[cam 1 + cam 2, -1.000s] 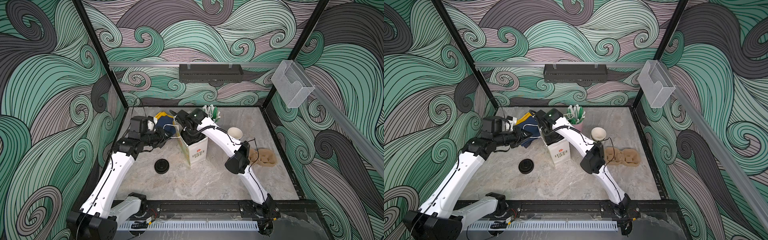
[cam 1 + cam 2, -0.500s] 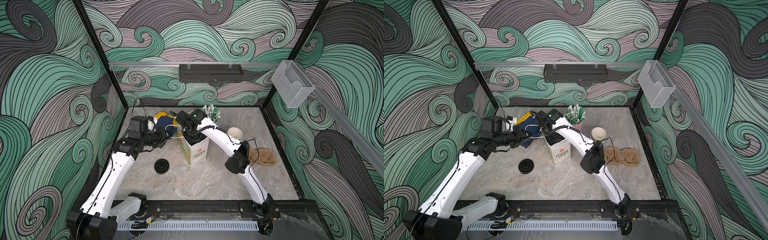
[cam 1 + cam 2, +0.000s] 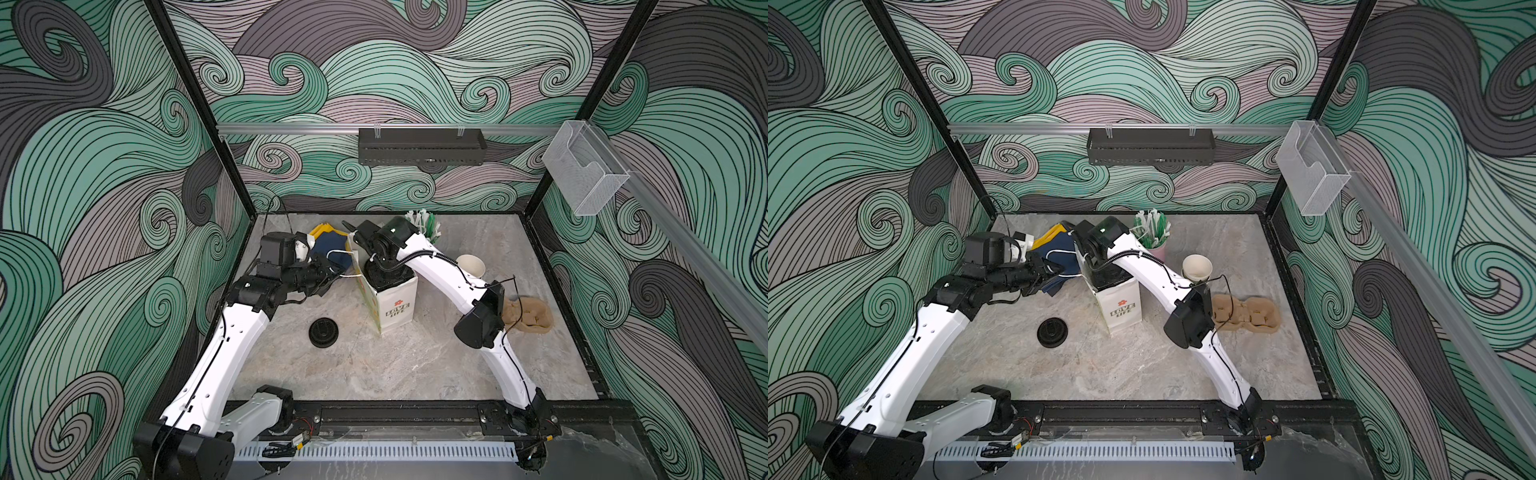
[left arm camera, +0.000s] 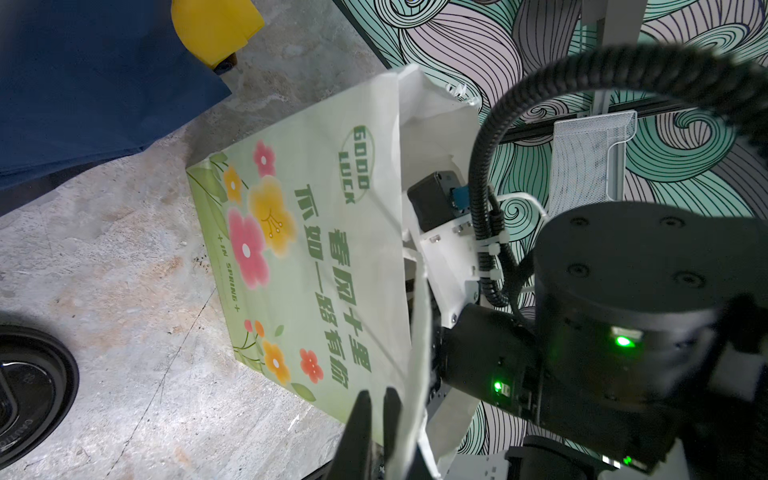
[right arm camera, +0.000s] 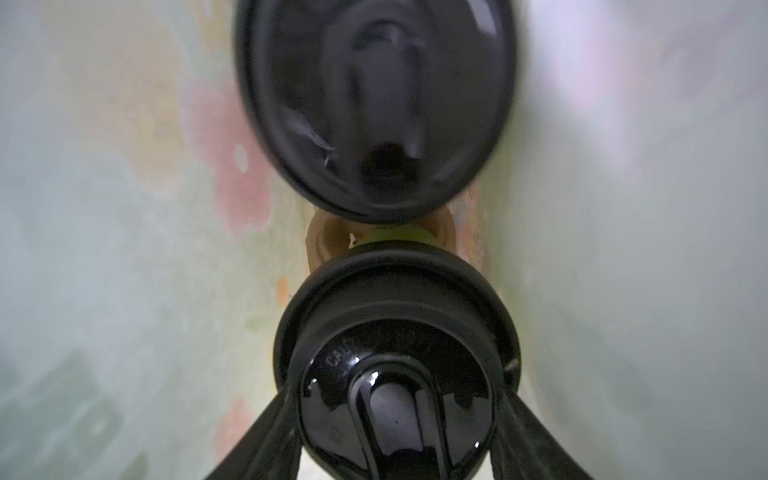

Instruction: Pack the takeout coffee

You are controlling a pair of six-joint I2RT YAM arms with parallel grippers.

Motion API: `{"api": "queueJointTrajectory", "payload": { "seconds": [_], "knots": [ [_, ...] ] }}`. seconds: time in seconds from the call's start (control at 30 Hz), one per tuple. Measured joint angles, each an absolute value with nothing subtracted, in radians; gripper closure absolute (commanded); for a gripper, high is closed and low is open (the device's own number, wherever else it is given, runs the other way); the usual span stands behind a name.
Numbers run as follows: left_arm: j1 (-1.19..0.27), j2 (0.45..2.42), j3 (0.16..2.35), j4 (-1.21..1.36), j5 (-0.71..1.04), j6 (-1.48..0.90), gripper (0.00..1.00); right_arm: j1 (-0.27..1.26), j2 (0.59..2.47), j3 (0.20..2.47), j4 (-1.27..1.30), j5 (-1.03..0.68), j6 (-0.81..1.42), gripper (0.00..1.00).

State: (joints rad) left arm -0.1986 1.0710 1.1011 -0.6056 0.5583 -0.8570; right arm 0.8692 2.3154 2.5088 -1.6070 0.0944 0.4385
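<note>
Seating lidded cup (image 5: 395, 332) upright inside paper bag (image 4: 311, 249), beside 2nd lidded cup (image 5: 374, 104): we release right gripper (image 5: 395, 386), clamped on it, only once settled; left gripper (image 4: 376, 415) pinches bag handle (image 3: 348, 274).

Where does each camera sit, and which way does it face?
Top views: high above the table's front edge, looking down toward the back wall; both arms show whole, with the paper bag between them.
Left wrist: on the left arm, looking past its fingers at the bag's flowered side; the right arm's wrist reaches into the bag.
Right wrist: inside the bag, looking down at two lidded cups; its fingers flank the nearer cup.
Shared: both top views and the left wrist show the loose black lid.
</note>
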Motion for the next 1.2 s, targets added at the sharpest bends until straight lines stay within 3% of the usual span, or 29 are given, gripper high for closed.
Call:
{"api": "queueJointTrajectory", "payload": {
  "seconds": [0.47, 1.2],
  "knots": [
    [-0.199, 1.079, 1.101, -0.605, 0.558, -0.857, 0.88, 0.869, 2.315, 2.567, -1.606, 0.052, 0.436, 0.40],
    [-0.199, 1.079, 1.101, -0.605, 0.558, -0.857, 0.89, 0.871, 2.317, 2.404, -1.542, 0.059, 0.434, 0.42]
  ]
}}
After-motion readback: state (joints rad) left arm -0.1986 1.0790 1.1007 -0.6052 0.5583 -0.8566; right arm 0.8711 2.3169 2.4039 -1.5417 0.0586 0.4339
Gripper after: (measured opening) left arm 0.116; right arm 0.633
